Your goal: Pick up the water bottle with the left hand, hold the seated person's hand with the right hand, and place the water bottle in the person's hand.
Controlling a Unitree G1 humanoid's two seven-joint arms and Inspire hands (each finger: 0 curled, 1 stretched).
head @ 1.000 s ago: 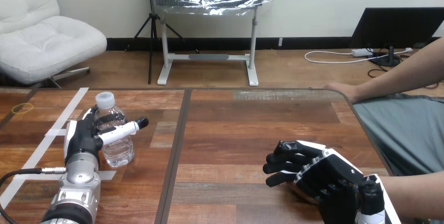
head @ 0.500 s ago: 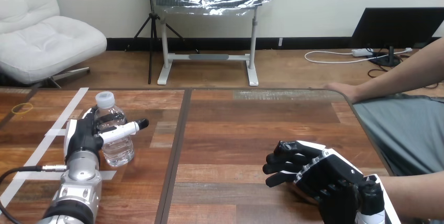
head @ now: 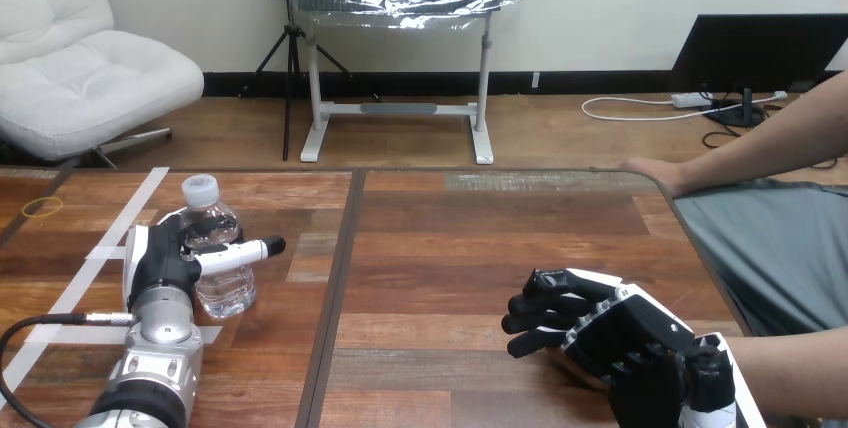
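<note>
Black-and-white left hand is clasped on the water bottle, thumb laid across its front and the rest behind. I judge this sideways hold suits lifting the bottle upright off the left part of the wooden table, where it stands. Right hand rests low at the near right, whether gripping anything I cannot tell, while the person's hand lies on the far right edge, well apart from the bottle.

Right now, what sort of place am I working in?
Probably a handover test bench: a wooden table marked with white tape, a water bottle in the left hand, and a person's hand on its edge.
</note>
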